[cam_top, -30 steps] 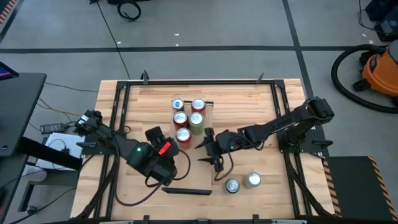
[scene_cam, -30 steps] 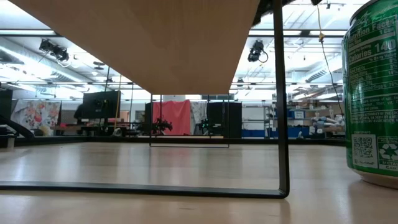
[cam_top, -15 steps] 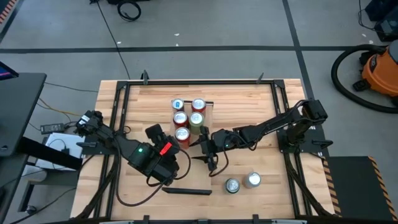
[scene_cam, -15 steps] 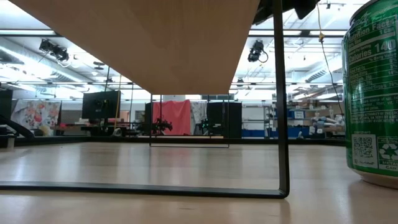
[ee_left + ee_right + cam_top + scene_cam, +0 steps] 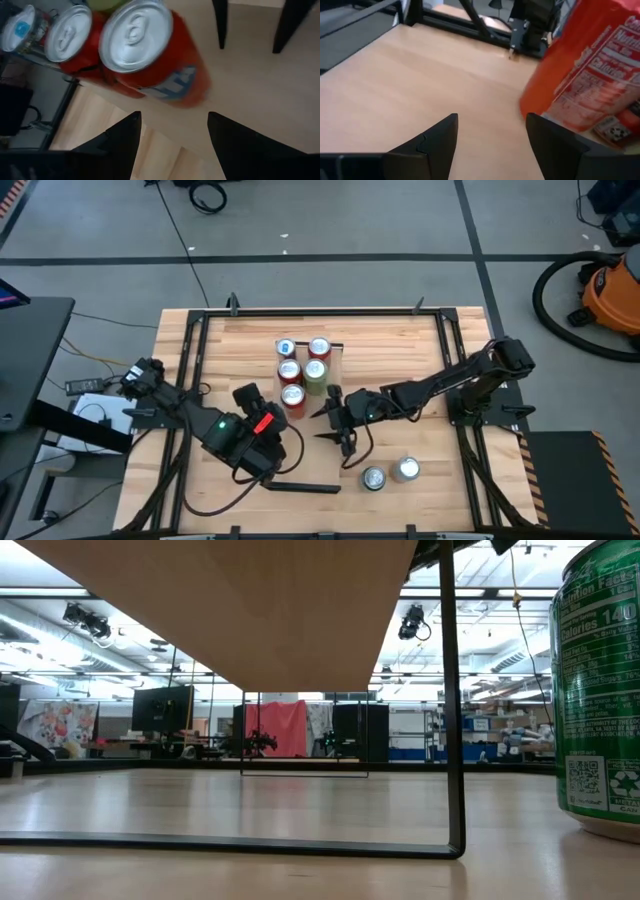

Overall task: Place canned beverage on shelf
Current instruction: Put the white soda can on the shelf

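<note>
Nearest the front edge of the worktop [image 5: 420, 510], two loose cans [image 5: 388, 474] stand side by side right of the middle, off the shelf [image 5: 250, 600] and probably waiting their turn. One of them is the green can [image 5: 600, 690] that looms beside the shelf's thin dark leg in the low view. The shelf is a raised pale plank running from near the front edge toward the far edge, so cans placed on it stand above the worktop.

Further in, both claws flank its middle. The left claw [image 5: 172, 120] is released and empty, aimed at the red can [image 5: 150, 50] on the plank, likely just clear of it. The right claw [image 5: 338, 430] is at the opposite long side. Its fingers [image 5: 440, 135] are apart with nothing between them, and the same red can [image 5: 585, 70] is close ahead.

Toward the far edge, five cans [image 5: 303, 370] cluster tightly on the shelf's far end, leaving the near stretch free for the remaining two
</note>
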`<move>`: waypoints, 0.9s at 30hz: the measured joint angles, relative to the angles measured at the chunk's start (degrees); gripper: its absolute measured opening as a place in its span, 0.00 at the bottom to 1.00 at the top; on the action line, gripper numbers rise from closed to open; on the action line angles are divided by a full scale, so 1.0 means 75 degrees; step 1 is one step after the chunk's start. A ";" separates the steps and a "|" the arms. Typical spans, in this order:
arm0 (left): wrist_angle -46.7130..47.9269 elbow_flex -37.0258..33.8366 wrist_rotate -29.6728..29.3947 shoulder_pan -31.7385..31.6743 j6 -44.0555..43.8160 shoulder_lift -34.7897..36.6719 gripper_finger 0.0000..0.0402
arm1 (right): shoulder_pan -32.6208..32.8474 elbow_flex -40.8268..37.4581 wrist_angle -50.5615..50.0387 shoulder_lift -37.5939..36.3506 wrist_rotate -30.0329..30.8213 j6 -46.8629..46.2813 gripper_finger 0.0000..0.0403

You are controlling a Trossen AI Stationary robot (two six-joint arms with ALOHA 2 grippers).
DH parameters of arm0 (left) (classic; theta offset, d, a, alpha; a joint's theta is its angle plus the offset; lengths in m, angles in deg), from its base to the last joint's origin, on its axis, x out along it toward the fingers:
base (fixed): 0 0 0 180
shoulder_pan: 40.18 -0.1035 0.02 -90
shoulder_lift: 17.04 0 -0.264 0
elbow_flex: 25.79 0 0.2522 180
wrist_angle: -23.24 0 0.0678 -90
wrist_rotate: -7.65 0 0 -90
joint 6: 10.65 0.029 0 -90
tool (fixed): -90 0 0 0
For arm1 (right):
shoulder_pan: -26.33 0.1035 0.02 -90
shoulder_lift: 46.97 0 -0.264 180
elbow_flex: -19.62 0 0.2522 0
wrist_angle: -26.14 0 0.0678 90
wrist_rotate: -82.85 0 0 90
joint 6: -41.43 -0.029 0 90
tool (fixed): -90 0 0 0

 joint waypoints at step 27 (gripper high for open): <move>0.0485 -0.0458 -0.0453 0.0762 -0.0541 0.0239 0.60 | 0.1141 -0.1398 -0.2669 -0.3043 0.0962 -0.0891 0.61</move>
